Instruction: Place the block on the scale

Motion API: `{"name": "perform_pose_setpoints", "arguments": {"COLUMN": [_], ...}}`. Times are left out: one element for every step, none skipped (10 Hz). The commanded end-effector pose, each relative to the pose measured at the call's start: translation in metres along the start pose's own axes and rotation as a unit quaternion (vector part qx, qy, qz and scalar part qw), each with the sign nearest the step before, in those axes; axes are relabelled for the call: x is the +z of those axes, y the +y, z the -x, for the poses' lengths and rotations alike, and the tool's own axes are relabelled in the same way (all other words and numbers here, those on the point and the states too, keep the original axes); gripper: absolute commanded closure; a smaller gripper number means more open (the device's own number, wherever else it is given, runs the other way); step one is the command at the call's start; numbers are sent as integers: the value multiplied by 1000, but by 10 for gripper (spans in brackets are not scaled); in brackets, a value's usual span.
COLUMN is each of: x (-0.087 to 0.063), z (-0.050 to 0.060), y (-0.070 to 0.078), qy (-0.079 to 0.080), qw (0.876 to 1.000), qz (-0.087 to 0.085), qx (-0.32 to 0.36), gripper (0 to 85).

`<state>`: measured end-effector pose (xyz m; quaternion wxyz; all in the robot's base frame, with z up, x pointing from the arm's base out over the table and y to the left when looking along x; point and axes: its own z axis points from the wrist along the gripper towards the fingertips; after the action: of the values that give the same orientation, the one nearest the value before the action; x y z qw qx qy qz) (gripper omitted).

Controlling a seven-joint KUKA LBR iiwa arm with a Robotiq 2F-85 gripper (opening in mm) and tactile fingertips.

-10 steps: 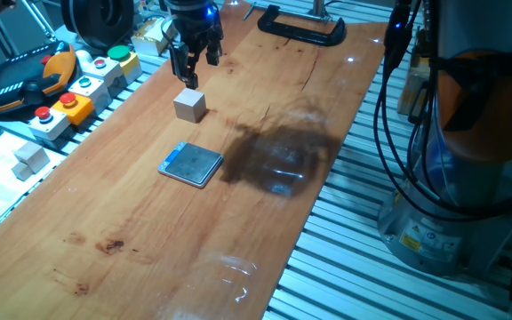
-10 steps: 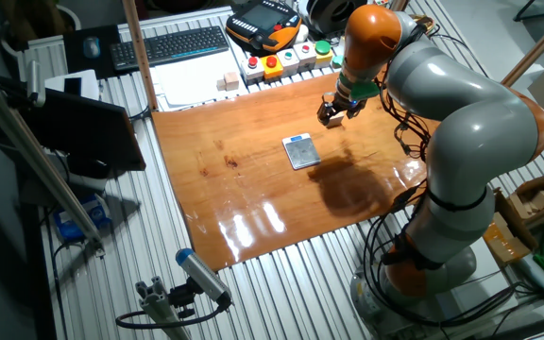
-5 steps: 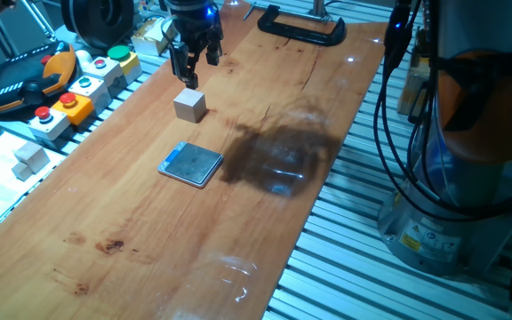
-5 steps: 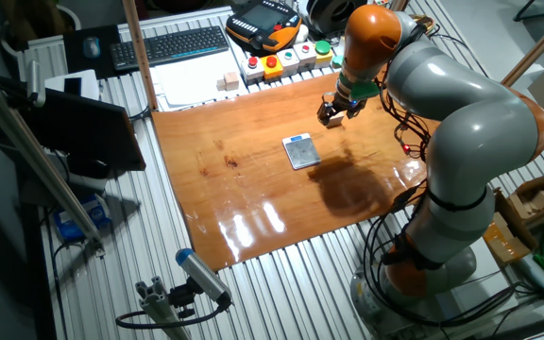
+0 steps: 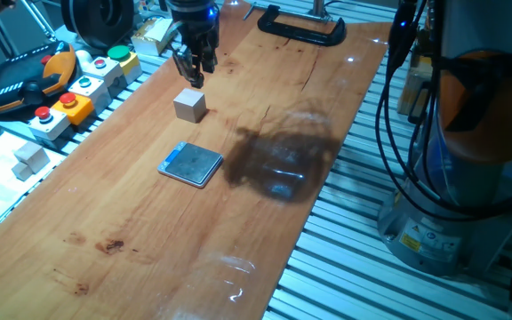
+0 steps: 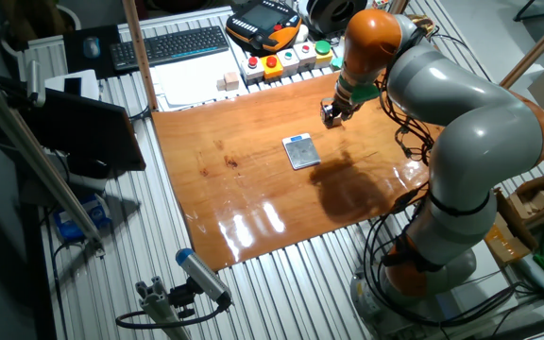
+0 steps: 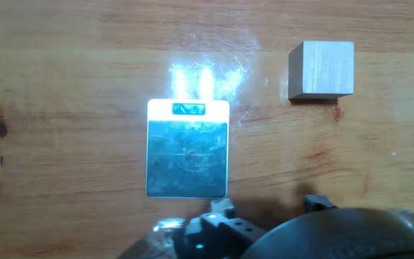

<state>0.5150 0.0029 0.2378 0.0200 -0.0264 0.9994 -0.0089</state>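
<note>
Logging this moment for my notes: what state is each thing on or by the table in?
block: on the wooden board, not held, apart from the scale
scale: flat on the board, top plate bare
tool: above the board just beyond the block, holding nothing; partly open, whether closing unclear
whitish cube: off the board, untouched

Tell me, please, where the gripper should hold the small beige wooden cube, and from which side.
Come from above the small beige wooden cube and close on two opposite vertical faces. It sits flat and alone on the table, faces plain and parallel, clear of the flat grey-blue scale.
</note>
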Motion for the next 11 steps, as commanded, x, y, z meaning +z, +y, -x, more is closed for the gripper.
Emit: {"name": "perform_pose_setpoints", "arguments": {"x": [1,2,4,7,9,11,12,14,16,17,20], "z": [1,2,3,6,8,9,10,10,11,12,14], "y": [0,-1,-2,-4,-5,-6,-6,-7,-9,-9,-9], "qy": [0,-1,-1,-2,-3,-4,-4,-5,-7,-7,-4], "qw": [1000,1000,1000,1000,1000,1000,1000,1000,1000,1000,1000], "qz": [0,0,0,2,2,1,1,-2,-7,-13,-14], "qx": [0,0,0,-1,-1,3,8,11,16,17,15], "gripper": [843,843,843,843,843,843,843,843,843,843,843]}}
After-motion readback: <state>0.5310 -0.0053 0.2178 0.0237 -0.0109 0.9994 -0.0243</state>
